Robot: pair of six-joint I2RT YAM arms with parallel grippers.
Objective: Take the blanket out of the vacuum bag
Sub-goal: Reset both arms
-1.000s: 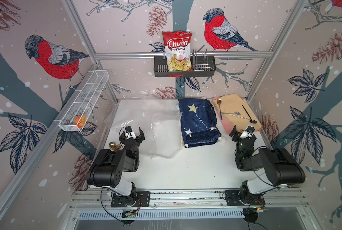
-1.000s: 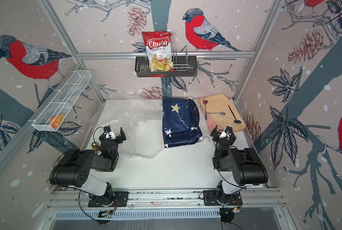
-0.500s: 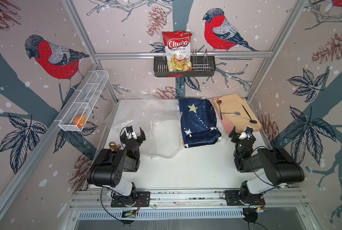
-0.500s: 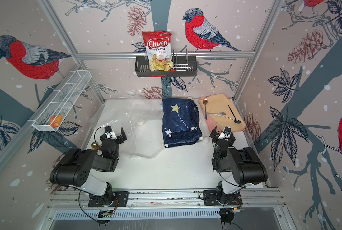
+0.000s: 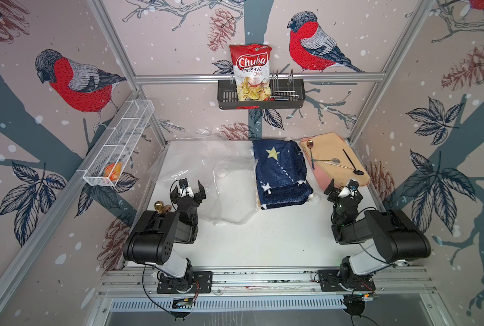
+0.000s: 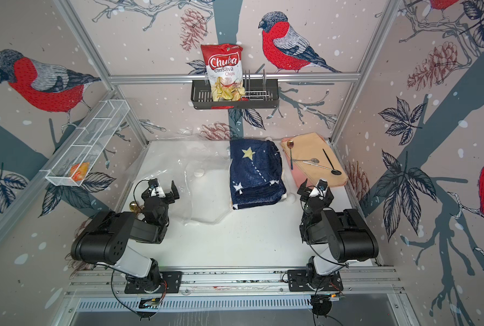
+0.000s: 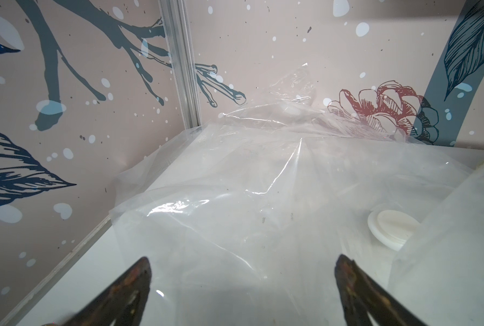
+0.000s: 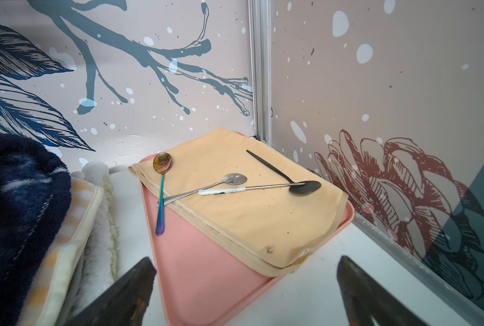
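Note:
The vacuum bag (image 5: 204,180) (image 6: 184,180) lies flat and crinkled on the left half of the white table, its round white valve cap (image 7: 390,229) facing up. The blanket (image 5: 280,172) (image 6: 256,175), navy with stars, lies folded just right of the bag's edge with no plastic over it. It also shows in the right wrist view (image 8: 18,192). My left gripper (image 5: 188,188) (image 6: 161,190) (image 7: 242,259) hangs open over the bag's near part, holding nothing. My right gripper (image 5: 343,189) (image 6: 315,191) (image 8: 246,261) is open and holds nothing, near the corner of a pink tray.
The pink tray (image 8: 207,268) at the back right carries a beige cloth (image 5: 333,158) with several spoons. A striped cloth and white fleece (image 8: 74,220) lie under the blanket. A black rack (image 5: 260,94) holds a chips bag on the back wall. A white wire basket (image 5: 119,144) hangs on the left wall.

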